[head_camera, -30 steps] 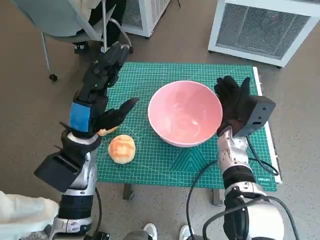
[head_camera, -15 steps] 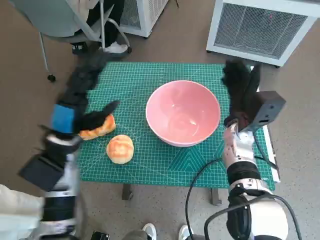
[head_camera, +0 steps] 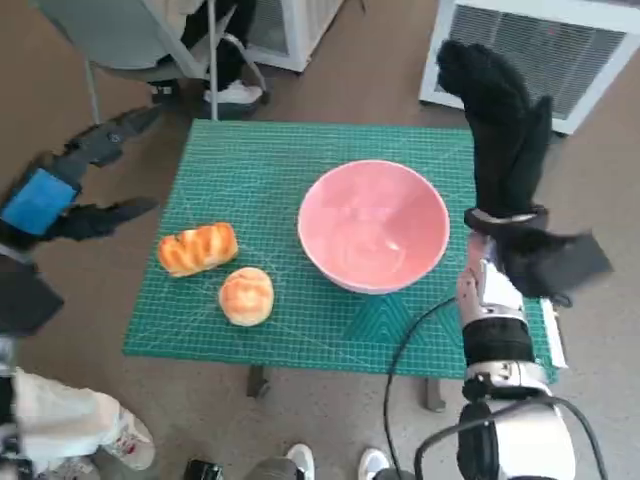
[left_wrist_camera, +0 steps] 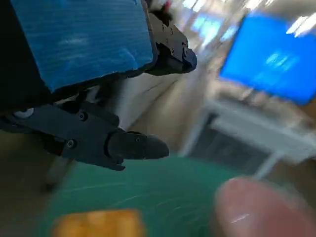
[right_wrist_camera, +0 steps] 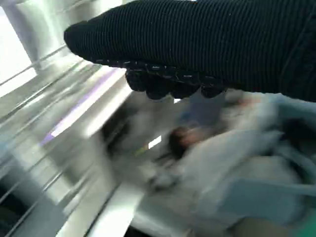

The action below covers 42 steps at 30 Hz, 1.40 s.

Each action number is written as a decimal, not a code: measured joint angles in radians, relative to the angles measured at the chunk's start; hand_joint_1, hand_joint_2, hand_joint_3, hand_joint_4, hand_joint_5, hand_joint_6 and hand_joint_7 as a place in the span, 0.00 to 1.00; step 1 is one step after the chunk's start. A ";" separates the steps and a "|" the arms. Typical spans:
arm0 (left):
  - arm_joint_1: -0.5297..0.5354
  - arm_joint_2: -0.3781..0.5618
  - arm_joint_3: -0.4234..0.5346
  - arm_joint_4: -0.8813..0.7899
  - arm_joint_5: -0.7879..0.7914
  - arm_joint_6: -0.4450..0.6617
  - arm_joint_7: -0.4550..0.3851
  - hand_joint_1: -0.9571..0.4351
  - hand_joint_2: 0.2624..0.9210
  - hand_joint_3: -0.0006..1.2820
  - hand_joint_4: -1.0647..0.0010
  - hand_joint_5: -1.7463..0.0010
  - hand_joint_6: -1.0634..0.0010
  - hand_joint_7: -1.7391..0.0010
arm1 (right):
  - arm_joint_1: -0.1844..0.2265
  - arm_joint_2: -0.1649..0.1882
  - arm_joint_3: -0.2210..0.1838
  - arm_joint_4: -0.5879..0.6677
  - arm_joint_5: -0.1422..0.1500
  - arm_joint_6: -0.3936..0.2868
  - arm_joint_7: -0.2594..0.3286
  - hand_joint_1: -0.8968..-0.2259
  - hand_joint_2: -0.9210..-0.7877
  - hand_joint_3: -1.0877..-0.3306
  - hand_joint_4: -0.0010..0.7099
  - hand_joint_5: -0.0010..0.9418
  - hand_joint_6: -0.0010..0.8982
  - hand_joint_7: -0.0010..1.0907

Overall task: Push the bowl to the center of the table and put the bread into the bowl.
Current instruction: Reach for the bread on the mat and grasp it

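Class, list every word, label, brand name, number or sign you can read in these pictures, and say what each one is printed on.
None can be read.
Green cutting mat: white grid lines and ruled markings only; any numbers along them are too small to read.
Blue tape on the left hand: plain, no text.
Pink bowl and both breads: unmarked.
Both wrist views: too blurred to show any text.
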 measured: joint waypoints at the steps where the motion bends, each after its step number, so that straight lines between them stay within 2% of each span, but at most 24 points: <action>1: -0.010 0.010 -0.015 0.008 0.020 0.016 -0.009 0.44 0.94 0.01 0.87 1.00 0.72 1.00 | 0.009 0.001 0.010 -0.020 0.001 -0.010 0.009 0.39 0.00 0.46 0.48 0.04 0.00 0.78; 7: -0.052 0.038 -0.097 0.060 0.114 0.085 -0.042 0.47 0.89 0.00 0.91 1.00 0.74 1.00 | 0.059 -0.006 0.054 -0.099 -0.030 -0.050 0.018 0.41 0.00 0.41 0.49 0.05 0.00 0.77; 15: -0.082 0.018 -0.179 0.129 0.191 0.135 -0.036 0.47 0.88 0.00 0.90 1.00 0.74 1.00 | 0.102 -0.011 0.094 -0.176 -0.028 -0.038 0.018 0.43 0.00 0.40 0.46 0.04 0.00 0.76; 27: -0.148 -0.054 -0.273 0.251 0.284 0.192 0.019 0.47 0.88 0.00 0.89 1.00 0.74 1.00 | 0.110 -0.016 0.106 -0.193 -0.042 -0.046 -0.003 0.42 0.00 0.40 0.45 0.05 0.00 0.75; 42: -0.184 -0.135 -0.350 0.289 0.345 0.274 0.066 0.45 0.89 0.00 0.87 1.00 0.74 1.00 | 0.110 -0.029 0.106 -0.167 -0.052 -0.066 -0.026 0.42 0.00 0.41 0.45 0.05 0.00 0.74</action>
